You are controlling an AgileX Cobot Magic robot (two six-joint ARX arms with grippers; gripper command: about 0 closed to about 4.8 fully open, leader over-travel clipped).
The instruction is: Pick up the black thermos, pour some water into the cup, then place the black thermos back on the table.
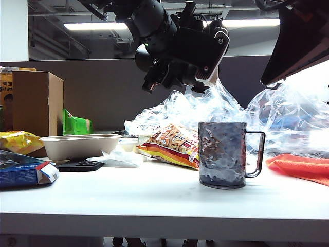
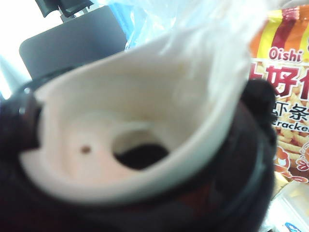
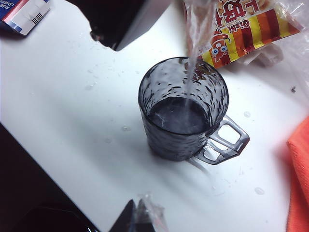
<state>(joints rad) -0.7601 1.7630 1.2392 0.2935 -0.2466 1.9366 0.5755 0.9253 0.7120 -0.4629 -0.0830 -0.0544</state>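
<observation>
The black thermos hangs tilted, spout down, above the cup, held aloft by my left gripper, which is shut on its body. The left wrist view is filled by the thermos's beige spout; the jaws are hidden there. In the right wrist view a thin stream of water falls from the thermos into the smoky-grey cup, which stands upright on the white table with dark water in its bottom. My right gripper hovers shut and empty near the cup.
A snack bag and crumpled plastic bags lie behind the cup. An orange cloth is at its right. A beige tray, cardboard box and blue box crowd the left. Water drops dot the table.
</observation>
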